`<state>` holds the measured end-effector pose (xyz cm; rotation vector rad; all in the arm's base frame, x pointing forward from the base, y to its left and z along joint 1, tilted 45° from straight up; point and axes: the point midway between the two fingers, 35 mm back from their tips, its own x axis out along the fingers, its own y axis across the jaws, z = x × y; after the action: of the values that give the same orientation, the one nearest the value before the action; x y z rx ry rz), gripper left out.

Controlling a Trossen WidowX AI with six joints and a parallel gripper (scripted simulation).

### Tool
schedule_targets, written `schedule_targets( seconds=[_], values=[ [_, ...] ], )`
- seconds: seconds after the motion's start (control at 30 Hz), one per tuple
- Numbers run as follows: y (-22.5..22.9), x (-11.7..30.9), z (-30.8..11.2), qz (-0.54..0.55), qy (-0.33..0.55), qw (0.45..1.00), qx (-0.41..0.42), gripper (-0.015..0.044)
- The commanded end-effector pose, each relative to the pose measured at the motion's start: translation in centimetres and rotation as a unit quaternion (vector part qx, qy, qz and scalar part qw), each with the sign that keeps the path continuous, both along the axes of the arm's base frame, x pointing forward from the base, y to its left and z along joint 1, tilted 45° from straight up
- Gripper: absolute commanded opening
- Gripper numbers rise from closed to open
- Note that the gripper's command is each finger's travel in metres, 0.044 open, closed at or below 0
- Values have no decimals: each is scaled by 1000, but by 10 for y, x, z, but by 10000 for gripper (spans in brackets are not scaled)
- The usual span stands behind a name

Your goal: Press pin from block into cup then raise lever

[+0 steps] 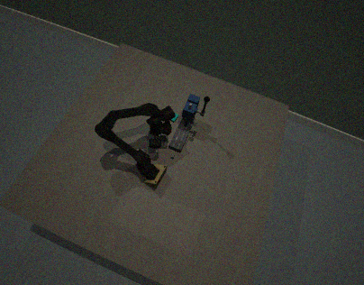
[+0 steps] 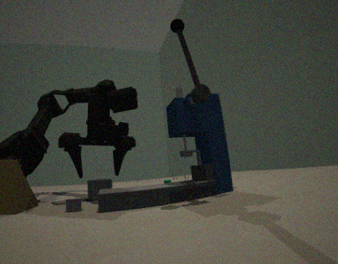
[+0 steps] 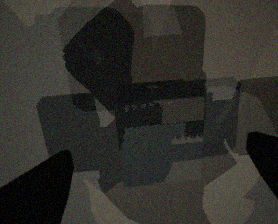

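Here's the gripper [image 1: 159, 135] [image 2: 99, 175] [image 3: 160, 149], pointing straight down with its fingers spread wide, and nothing caught between them. Right below the fingertips sits the grey block [image 2: 99, 185], probably the task's block, though the light is poor. It's down on the tabletop [image 1: 217, 174] [image 2: 160, 241], off the press bed [image 1: 179, 139] [image 2: 156, 195] and beside its end away from the column, clear of the fingertips above.

Over at the blue press [image 1: 192, 107] [image 2: 216, 144], the lever [image 1: 204, 107] [image 2: 188, 58] is up, its black ball knob [image 1: 206, 99] [image 2: 177, 26] high above the frame. Under the press head, the punch [image 2: 186, 153] hangs over the bed, with a dark box-shaped piece [image 2: 202, 172] close to the column, at the back of the bed.

What's in the way? The long raised bed runs from near the block to the column, and the lever stands on the far side of the press from the arm [image 1: 122, 147] [image 2: 38, 119]. A small grey cube [image 1: 172, 157] [image 2: 74, 205] lies near the bed's free end, between it and the yellow base [image 1: 163, 174] [image 2: 11, 186]. A teal piece [image 1: 175, 117] [image 2: 167, 181] peeks out by the arm in the top view. The wrist view is a murky patchwork of overlapping shadows, and I can't make out the pin there.
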<state>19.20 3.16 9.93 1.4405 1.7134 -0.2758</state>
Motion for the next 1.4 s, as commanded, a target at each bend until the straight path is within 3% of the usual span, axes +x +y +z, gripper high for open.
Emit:
schedule_targets(
  seconds=[0.0,0.67,0.97,1.37],
  values=[
    [5,-1,-5,-2,3,1000,3,440],
    [27,-1,-25,-2,3,1000,5,440],
    [27,-1,-25,-2,3,1000,5,204],
    [27,-1,-25,-2,3,1000,5,124]
  ],
)
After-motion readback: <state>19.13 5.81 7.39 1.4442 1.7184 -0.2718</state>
